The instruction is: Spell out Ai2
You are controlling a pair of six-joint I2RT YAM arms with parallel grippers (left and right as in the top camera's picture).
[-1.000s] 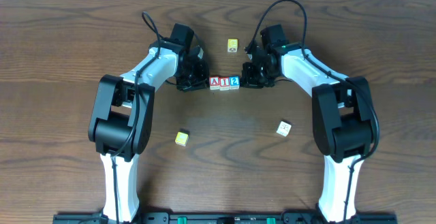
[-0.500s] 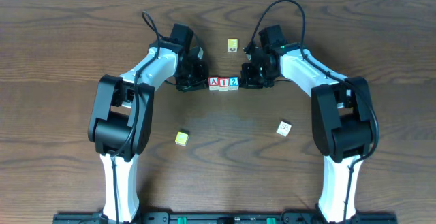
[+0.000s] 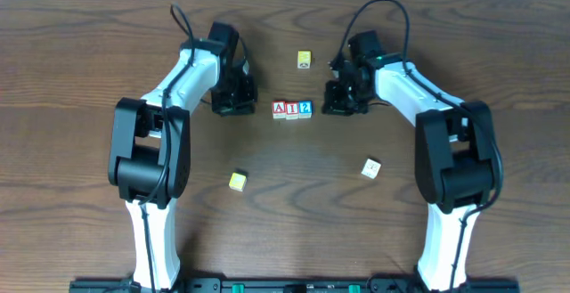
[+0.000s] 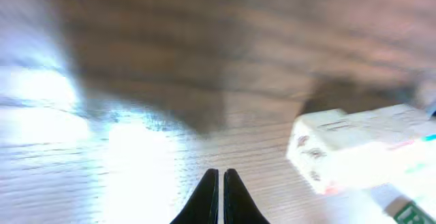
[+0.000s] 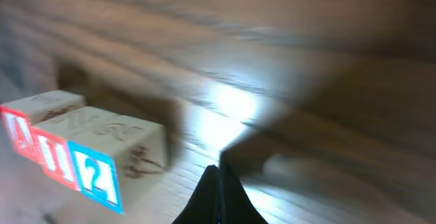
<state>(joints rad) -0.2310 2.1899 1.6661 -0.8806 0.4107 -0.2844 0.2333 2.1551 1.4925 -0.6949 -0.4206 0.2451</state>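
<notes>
Three white-faced cubes sit side by side on the wooden table: the red "A" cube (image 3: 280, 109), the red "I" cube (image 3: 293, 109) and the blue "2" cube (image 3: 305, 108). They also show in the right wrist view, "A" (image 5: 17, 132), "I" (image 5: 56, 157), "2" (image 5: 97, 176). The row appears washed out in the left wrist view (image 4: 361, 146). My left gripper (image 3: 239, 108) is shut and empty, left of the row with a gap. My right gripper (image 3: 331, 108) is shut and empty, just right of the "2" cube. Its tips (image 5: 218, 176) rest on bare wood.
A yellowish cube with a green mark (image 3: 305, 59) lies behind the row. A yellow cube (image 3: 237, 181) lies front left. A white cube with dark marks (image 3: 370, 167) lies front right. Cables loop above both wrists.
My left gripper has drawn back to the left, away from the "A" cube. My right gripper has drawn slightly right, off the "2" cube. The three cubes have not moved.
</notes>
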